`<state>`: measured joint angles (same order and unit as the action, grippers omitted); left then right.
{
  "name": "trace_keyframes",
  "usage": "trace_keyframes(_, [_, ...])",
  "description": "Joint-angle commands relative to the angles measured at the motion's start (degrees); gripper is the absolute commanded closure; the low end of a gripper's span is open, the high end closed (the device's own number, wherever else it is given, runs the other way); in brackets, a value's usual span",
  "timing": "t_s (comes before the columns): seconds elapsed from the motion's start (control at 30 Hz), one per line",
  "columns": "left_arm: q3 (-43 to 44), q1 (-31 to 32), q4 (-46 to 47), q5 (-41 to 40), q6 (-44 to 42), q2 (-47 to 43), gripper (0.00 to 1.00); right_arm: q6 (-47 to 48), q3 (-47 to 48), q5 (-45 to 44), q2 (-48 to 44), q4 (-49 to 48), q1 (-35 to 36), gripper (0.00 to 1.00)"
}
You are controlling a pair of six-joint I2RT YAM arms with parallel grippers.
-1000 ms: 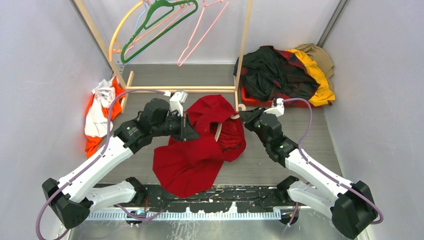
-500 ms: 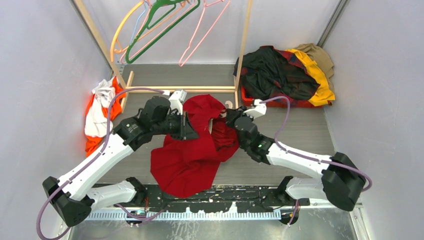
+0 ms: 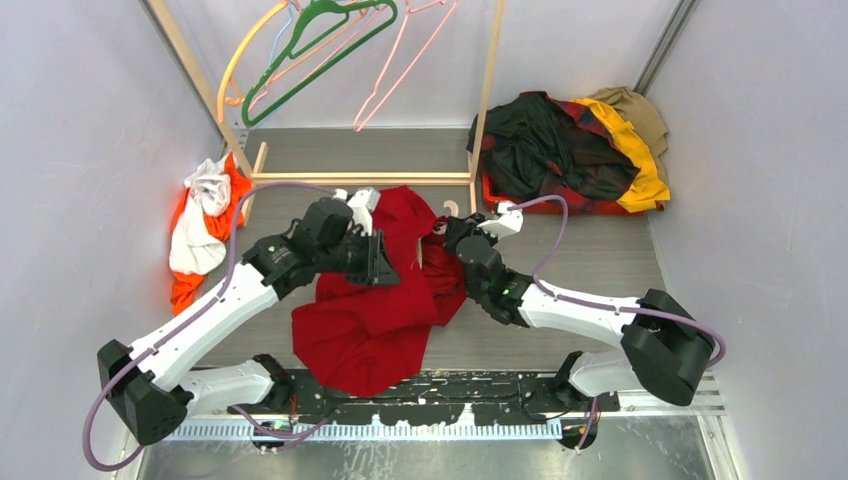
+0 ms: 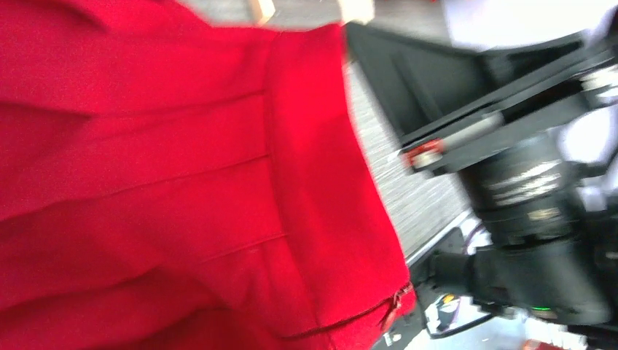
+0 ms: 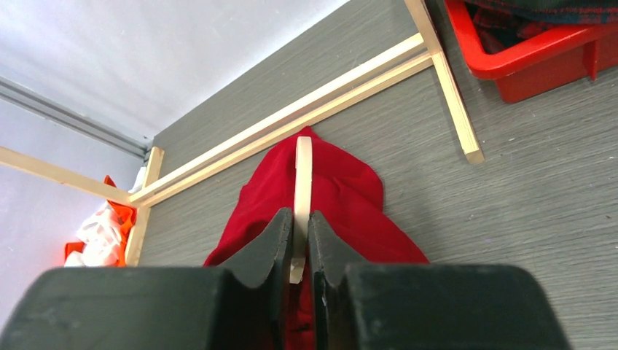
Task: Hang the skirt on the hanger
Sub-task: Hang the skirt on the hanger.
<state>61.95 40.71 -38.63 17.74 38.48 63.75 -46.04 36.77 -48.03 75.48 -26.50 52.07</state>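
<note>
The bright-red skirt (image 3: 365, 315) lies bunched on the table centre, its waist end raised between my two grippers. My left gripper (image 3: 383, 262) is at the waistband and is starting to open. In the left wrist view the skirt (image 4: 182, 182) fills the frame and hides the fingers. My right gripper (image 3: 447, 233) is shut on the cream hanger, whose hook (image 3: 452, 210) pokes out behind it. In the right wrist view the gripper (image 5: 299, 222) pinches the hanger's thin bar (image 5: 302, 175), which runs forward over the red skirt (image 5: 350, 200).
A wooden rack (image 3: 360, 178) stands behind, with green (image 3: 310, 50), pink (image 3: 400, 60) and yellow hangers on it. A red bin (image 3: 560, 200) piled with clothes is at the back right. Orange and white garments (image 3: 200, 230) lie at the left. The rack's foot (image 5: 452, 95) is close ahead.
My right arm has swung left with the hanger, up against the skirt's waist. The skirt has shifted left. My left gripper has moved slightly down.
</note>
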Motion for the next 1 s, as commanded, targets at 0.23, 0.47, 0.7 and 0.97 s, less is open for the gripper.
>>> trace_keyframes(0.23, [-17.66,-0.24,7.16,-6.70,1.50,-8.85,0.52,0.05,-3.02,-1.99,-0.29,-2.33,-1.03,0.99])
trace_keyframes(0.47, [-26.45,1.18,9.66,-8.01,1.83,-15.85,0.45,-1.62,-3.49,0.62,0.06,-2.41,-2.48,0.99])
trace_keyframes(0.7, [-30.58,4.93,17.26,-14.03,-2.03,-17.65,0.38,-2.41,-3.19,3.02,0.46,-1.98,-3.61,0.99])
trace_keyframes(0.97, [-27.90,4.99,16.57,-21.81,-3.65,-9.24,0.24,-2.82,-3.67,4.81,-0.70,-1.46,-5.16,0.99])
